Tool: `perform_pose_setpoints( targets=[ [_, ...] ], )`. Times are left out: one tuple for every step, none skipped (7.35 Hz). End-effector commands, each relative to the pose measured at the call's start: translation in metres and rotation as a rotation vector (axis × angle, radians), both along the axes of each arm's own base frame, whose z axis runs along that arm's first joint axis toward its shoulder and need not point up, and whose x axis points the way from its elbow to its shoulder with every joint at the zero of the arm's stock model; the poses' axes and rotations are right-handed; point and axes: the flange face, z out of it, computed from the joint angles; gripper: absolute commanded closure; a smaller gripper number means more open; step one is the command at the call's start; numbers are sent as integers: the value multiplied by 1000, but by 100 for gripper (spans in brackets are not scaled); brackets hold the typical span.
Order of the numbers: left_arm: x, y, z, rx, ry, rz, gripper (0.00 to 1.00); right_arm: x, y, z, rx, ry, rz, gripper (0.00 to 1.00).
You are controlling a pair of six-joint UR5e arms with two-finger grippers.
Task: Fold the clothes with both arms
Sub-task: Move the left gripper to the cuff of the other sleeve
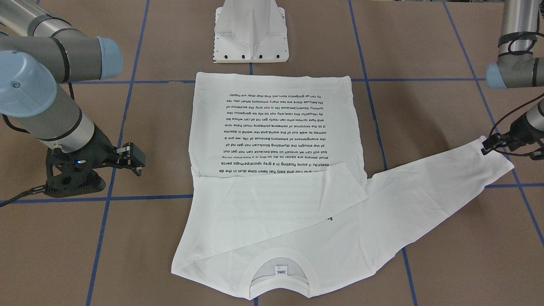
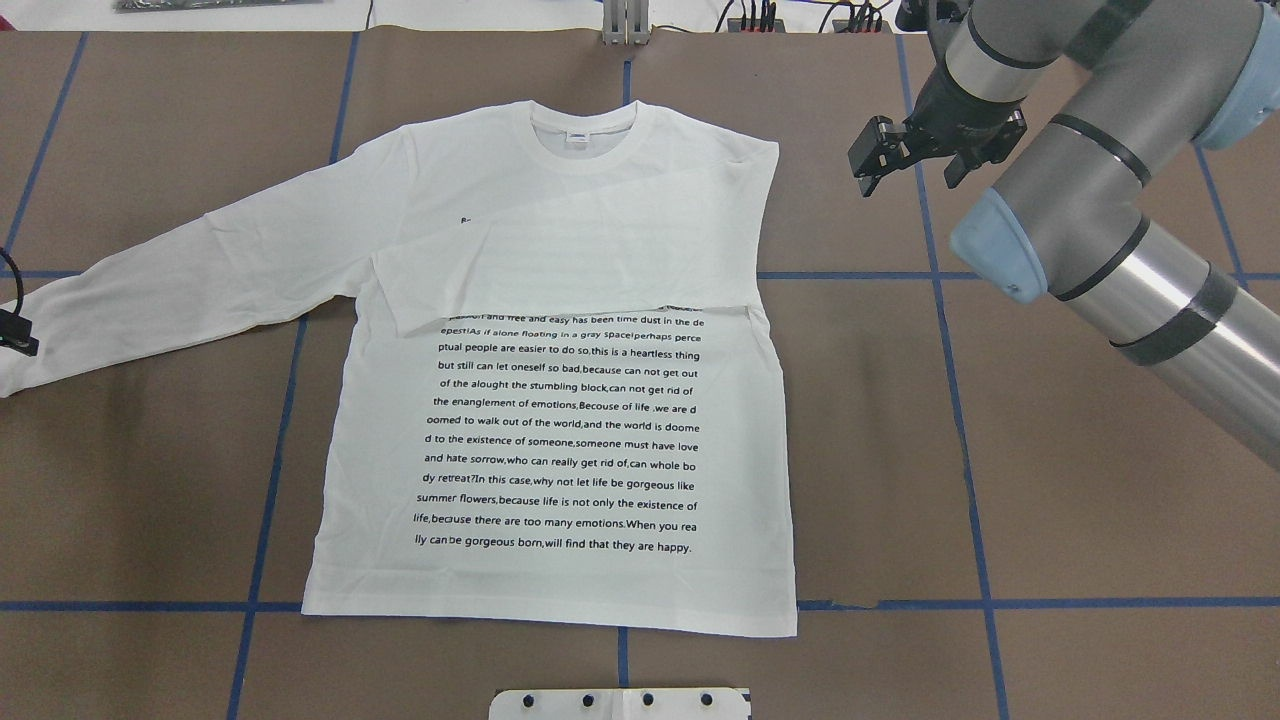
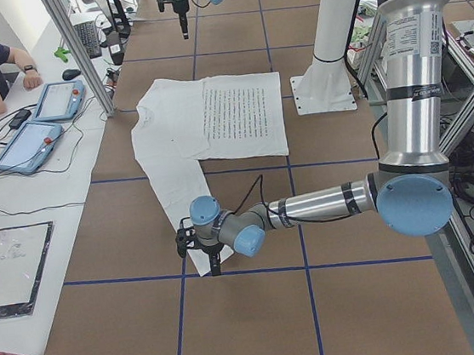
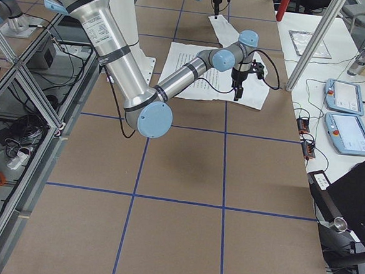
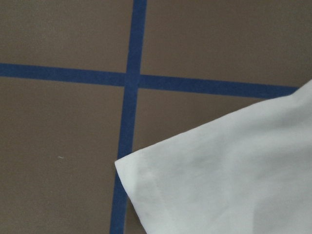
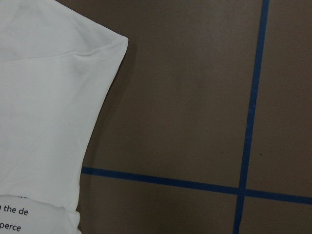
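While the white long-sleeved T-shirt [image 2: 600, 450] lies flat and print side up on the brown worktop [image 2: 1050, 450], its ribbed crew neck [image 2: 585, 125] points away from the robot. Its hem sits near the white metal pedestal [image 1: 251, 34]. The sleeve on the robot's right [image 2: 560, 260] is folded in across the chest and covers the top lines of the block of black text [image 2: 565, 440]. The other sleeve [image 2: 180, 280] stretches out flat toward the robot's left, crossing lines of the blue tape grid [image 2: 850, 275].

The grey-and-silver tubular right arm [image 2: 1100, 200] reaches over bare worktop beside the folded shoulder. Its black right fingers [image 2: 910, 165] stand parted and hold nothing, clear of the cloth. The right wrist view looks down on that shoulder edge and a tape crossing.

The matching left arm [image 3: 309, 208] stretches low along the worktop to the end of the outstretched sleeve. Its black left fingers [image 1: 488, 148] point down at the cuff, parted — whether they touch the cloth, I cannot tell. The left wrist view shows the hemmed cuff corner lying flat just beside a tape crossing.
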Motion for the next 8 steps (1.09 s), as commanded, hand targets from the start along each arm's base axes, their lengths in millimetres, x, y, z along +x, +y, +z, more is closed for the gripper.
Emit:
perform_pose_setpoints(
  targets=[
    [3,2,2,-2,-2,10,1,1,1,-1,2,-2,0,0],
    [3,2,5,-6,-4,11,1,1,1,-2,5,-4,0,0],
    [3,2,5,-6,-4,10,4,3,2,-5,9,-7,2,0],
    [3,2,4,-4,-2,7,15,3,3,-7,14,-10,2,0],
    [3,2,3,-2,-1,7,29,13,12,-14,25,-19,6,0],
    [3,3,6,-7,-4,8,35,16,16,-13,26,-20,6,0],
    [3,3,5,-1,-1,11,47,18,15,-12,26,-20,9,0],
    [3,3,3,-2,0,9,59,23,14,-14,29,-21,16,0]
  ],
)
